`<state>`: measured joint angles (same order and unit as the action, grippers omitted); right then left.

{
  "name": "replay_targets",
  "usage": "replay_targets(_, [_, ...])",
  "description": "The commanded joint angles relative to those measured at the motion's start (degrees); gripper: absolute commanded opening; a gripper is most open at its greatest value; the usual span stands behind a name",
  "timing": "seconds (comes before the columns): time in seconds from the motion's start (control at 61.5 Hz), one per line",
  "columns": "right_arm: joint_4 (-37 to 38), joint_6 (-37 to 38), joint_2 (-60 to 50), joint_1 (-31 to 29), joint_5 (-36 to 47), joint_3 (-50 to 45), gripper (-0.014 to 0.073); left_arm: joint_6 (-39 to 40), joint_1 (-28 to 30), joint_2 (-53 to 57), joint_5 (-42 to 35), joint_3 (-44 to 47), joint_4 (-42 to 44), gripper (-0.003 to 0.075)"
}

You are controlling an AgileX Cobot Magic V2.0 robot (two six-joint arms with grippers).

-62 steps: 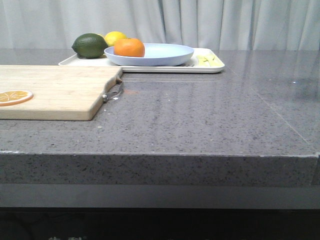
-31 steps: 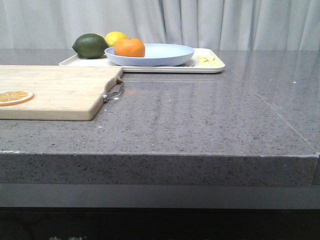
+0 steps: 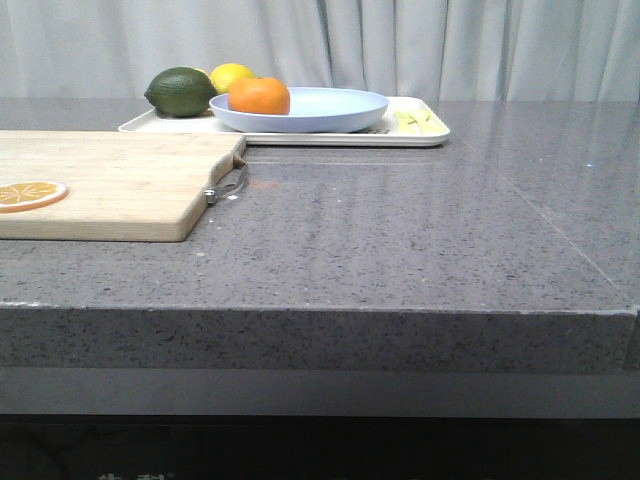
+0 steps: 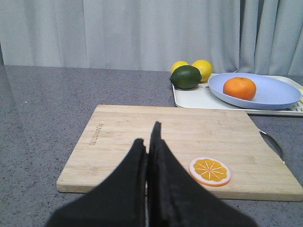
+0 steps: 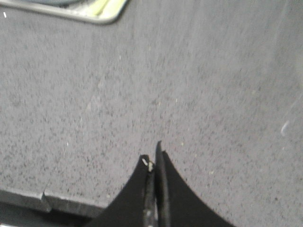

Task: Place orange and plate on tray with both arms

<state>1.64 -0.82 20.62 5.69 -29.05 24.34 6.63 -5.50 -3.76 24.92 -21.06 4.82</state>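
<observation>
The orange (image 3: 259,95) lies in the left part of the pale blue plate (image 3: 320,110), and the plate rests on the cream-white tray (image 3: 420,135) at the back of the table. All three also show in the left wrist view: the orange (image 4: 239,88), the plate (image 4: 274,92) and the tray (image 4: 189,98). My left gripper (image 4: 147,135) is shut and empty, over the near edge of the wooden board. My right gripper (image 5: 152,153) is shut and empty above bare counter near the front edge; a tray corner (image 5: 102,13) shows far off. Neither gripper shows in the front view.
A wooden cutting board (image 3: 110,180) with a metal handle lies at the left, with a flat orange slice (image 3: 30,193) on it. A green avocado (image 3: 180,91) and a yellow lemon (image 3: 230,76) sit on the tray's left end. Curtains hang behind.
</observation>
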Motion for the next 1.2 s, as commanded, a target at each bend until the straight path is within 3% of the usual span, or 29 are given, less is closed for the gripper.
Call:
replay_targets(0.0, [0.13,-0.69,-3.34,-0.36,7.88,-0.7,-0.0069,0.16,0.18,-0.67,-4.75,-1.46,0.13,-0.0017])
replay_targets(1.186, [0.07,-0.69,-6.58,-0.36,10.01,-1.39,-0.0069,0.16,0.18,-0.67,-4.65,-1.46,0.02,-0.0017])
